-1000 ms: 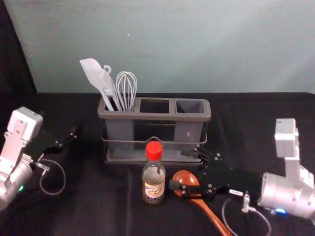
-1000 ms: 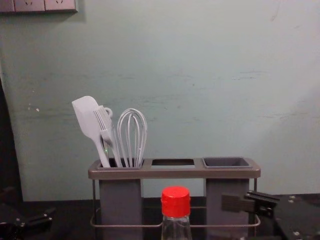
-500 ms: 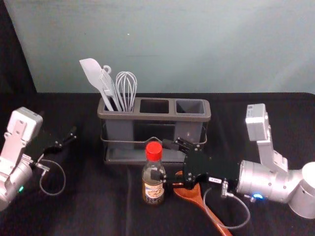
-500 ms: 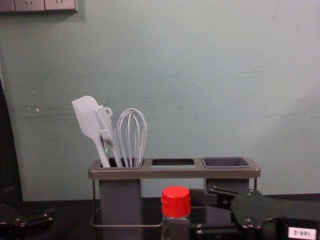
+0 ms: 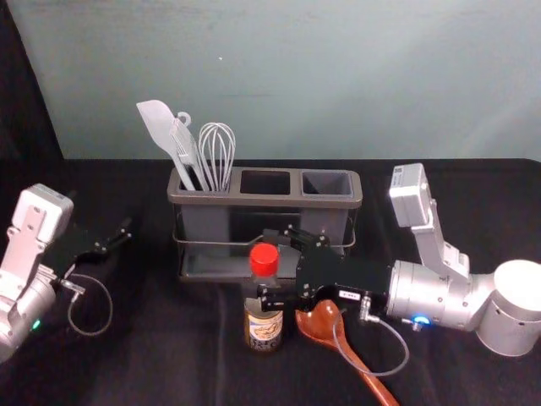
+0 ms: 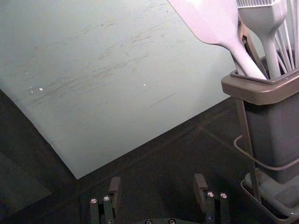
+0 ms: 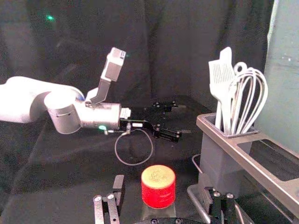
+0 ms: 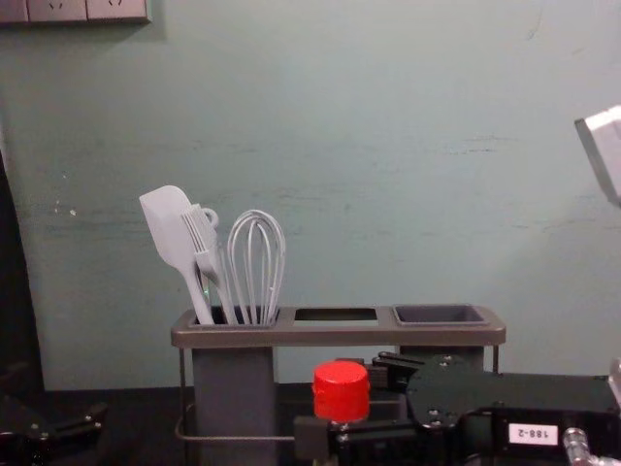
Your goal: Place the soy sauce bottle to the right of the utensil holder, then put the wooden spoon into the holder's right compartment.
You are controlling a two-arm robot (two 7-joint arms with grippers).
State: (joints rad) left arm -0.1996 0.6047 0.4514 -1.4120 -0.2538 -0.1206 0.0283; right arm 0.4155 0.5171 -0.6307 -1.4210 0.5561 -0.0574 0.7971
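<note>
The right gripper (image 5: pixel 270 267) has slid left, its parted fingers now astride the soy sauce bottle (image 5: pixel 264 328) nearside of the utensil holder (image 5: pixel 254 201), making a grasp likely next, while the left gripper (image 6: pixel 157 182) idles spread at left

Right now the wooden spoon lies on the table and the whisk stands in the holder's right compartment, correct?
Not quite: the head view shows the whisk in the left compartment of the holder. The wooden spoon does lie on the table.
</note>
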